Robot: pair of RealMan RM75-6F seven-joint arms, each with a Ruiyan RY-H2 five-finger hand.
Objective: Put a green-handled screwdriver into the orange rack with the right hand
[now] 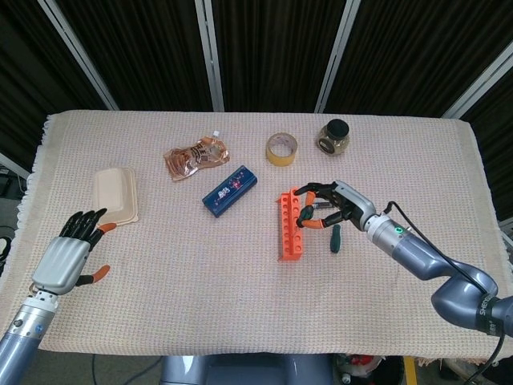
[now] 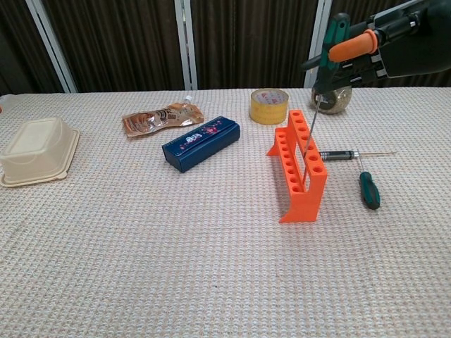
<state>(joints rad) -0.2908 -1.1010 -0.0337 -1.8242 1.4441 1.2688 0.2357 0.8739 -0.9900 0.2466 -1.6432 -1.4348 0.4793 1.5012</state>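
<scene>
Above the orange rack (image 2: 299,163), the right hand (image 1: 330,207) holds a green-handled screwdriver (image 2: 321,77) by its handle, nearly straight up, with the thin metal tip at the holes in the top of the rack. It is hard to tell if the tip is inside a hole yet. To do this step well, the hand should keep the tool straight, line the tip over one hole, and go down slowly before letting go.

Just beside the rack, on the side away from the robot's middle, lie another green screwdriver (image 2: 368,189) and a thin dark tool (image 2: 347,153). Behind the hand stand a tape roll (image 2: 269,105) and a jar (image 1: 334,137). The table edge is well apart. The left hand (image 1: 70,255) rests far off, fingers apart, holding nothing.
</scene>
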